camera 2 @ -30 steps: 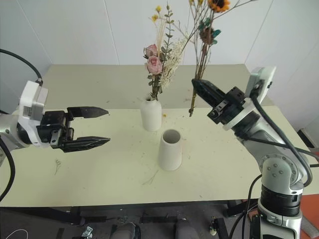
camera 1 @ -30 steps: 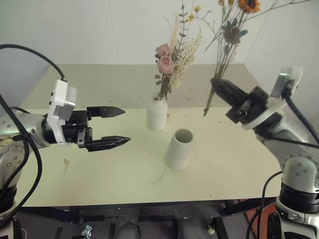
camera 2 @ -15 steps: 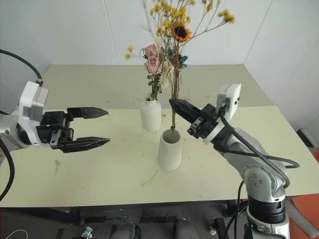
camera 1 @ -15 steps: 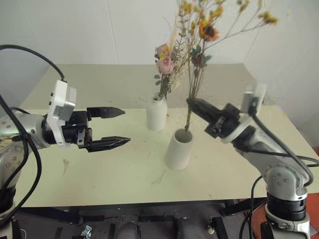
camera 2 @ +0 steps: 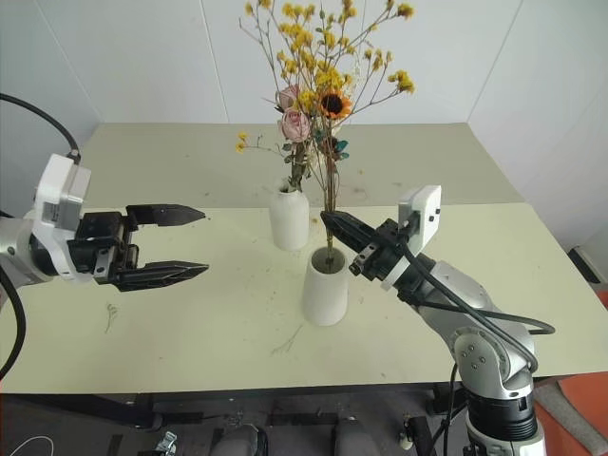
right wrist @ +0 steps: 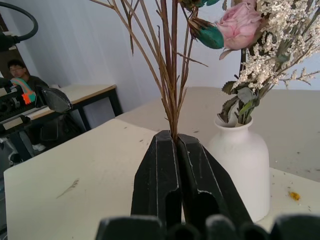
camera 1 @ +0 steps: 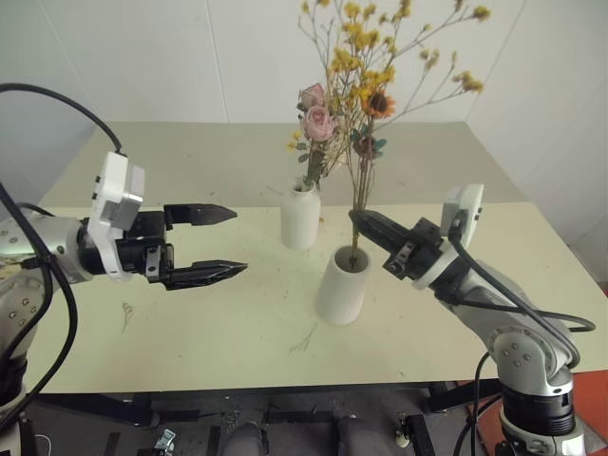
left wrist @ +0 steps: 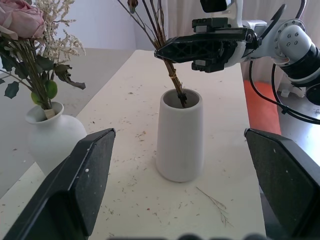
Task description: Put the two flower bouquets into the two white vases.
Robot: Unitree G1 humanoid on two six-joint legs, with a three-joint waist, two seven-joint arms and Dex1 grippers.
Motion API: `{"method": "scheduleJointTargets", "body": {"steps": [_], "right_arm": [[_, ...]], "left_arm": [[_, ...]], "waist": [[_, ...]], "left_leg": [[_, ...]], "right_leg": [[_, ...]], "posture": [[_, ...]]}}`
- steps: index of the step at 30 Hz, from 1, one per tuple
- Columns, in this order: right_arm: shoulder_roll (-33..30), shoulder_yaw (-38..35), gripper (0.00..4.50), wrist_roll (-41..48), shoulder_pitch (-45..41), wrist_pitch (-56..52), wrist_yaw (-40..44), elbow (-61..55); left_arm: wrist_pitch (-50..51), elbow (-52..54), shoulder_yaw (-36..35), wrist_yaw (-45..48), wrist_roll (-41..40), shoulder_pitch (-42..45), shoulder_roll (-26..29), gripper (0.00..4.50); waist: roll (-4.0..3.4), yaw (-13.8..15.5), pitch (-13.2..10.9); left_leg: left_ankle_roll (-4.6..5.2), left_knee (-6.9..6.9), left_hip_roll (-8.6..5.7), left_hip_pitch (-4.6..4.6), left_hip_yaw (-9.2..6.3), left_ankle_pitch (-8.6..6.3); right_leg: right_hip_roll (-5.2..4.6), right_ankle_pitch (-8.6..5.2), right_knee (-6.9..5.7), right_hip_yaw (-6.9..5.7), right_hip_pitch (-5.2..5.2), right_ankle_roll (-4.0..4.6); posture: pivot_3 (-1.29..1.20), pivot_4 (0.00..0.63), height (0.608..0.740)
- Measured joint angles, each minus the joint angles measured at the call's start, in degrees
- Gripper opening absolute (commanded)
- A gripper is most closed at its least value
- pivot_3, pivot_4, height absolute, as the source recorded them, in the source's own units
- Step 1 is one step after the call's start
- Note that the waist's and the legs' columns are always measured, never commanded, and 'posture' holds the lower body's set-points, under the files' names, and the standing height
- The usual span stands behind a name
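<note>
While the right gripper pinches the thin brown stems of the yellow-orange bouquet, their lower ends sit inside the mouth of the cone-shaped vase near the middle of the table. Just behind it, the pink rose bouquet stands in the bottle-shaped vase. Left gripper hovers well apart from both vases, fingers spread wide and holding nothing.

Two vases stand close together mid-surface: the bottle vase with the rose bouquet toward the far edge, the cone vase just nearer. The yellow bouquet spreads wide above both, blocking any approach from overhead. The right tool occupies the space over the cone vase's mouth. The surface toward the left and near edges lies open.
</note>
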State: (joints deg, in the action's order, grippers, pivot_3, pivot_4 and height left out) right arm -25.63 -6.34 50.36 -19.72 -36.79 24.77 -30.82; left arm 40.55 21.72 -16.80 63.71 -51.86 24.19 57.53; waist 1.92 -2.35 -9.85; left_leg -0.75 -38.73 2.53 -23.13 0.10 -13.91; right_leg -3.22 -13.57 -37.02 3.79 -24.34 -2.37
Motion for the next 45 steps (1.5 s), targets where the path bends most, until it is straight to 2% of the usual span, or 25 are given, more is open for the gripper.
{"method": "scheduleJointTargets", "body": {"steps": [10,17,26,32,39,45], "right_arm": [[-6.8,-2.1,4.45,0.5,5.8,0.2,10.2,-1.9],[-18.0,-7.7,4.45,0.2,12.0,0.2,21.1,0.4],[-27.2,-12.9,4.45,-4.5,11.7,2.7,30.3,9.4],[-30.1,-13.8,4.45,-7.0,11.1,4.4,34.7,13.1],[-33.0,-14.7,4.45,-9.8,9.4,5.8,38.5,17.2],[-33.8,-14.7,4.45,-10.8,8.8,6.0,40.6,18.2]], "left_arm": [[0.3,0.0,0.0,0.2,0.0,0.0,0.2,4.5],[0.7,0.0,0.0,0.3,0.0,0.1,0.2,4.5],[0.9,0.2,-2.2,-0.1,-0.1,-2.4,0.4,4.5],[1.5,2.0,-5.8,-0.5,-0.4,-5.9,1.1,4.5],[3.9,5.2,-12.7,-1.5,-2.4,-13.8,1.9,4.5],[4.6,7.2,-14.7,-2.5,-3.8,-15.7,1.9,4.5]], "waist": [[0.0,0.1,0.0],[0.01,0.3,0.0],[0.01,0.2,0.0],[0.02,0.2,0.0],[0.02,0.2,0.0],[0.02,0.4,0.0]], "left_leg": [[0.0,-0.01,0.0,0.04,0.01,0.0],[0.0,-0.01,-0.02,0.05,0.0,0.0],[0.0,-0.01,-0.01,0.1,0.03,0.0],[0.0,-0.01,-0.01,0.12,0.04,0.0],[0.0,-0.01,0.01,0.18,0.07,0.0],[0.0,0.0,0.0,0.17,0.07,0.0]], "right_leg": [[0.0,0.0,0.01,-0.01,0.06,0.0],[-0.01,-0.01,0.04,-0.01,0.1,0.0],[0.0,-0.02,0.04,0.02,0.11,-0.01],[0.0,-0.02,0.03,0.03,0.12,-0.01],[-0.01,-0.02,0.02,0.03,0.15,0.0],[-0.02,-0.03,0.02,0.03,0.15,0.01]], "posture": [[0.0,0.15,0.74],[0.0,0.15,0.74],[0.0,0.15,0.74],[0.0,0.15,0.74],[0.0,0.15,0.74],[0.0,0.15,0.74]]}}
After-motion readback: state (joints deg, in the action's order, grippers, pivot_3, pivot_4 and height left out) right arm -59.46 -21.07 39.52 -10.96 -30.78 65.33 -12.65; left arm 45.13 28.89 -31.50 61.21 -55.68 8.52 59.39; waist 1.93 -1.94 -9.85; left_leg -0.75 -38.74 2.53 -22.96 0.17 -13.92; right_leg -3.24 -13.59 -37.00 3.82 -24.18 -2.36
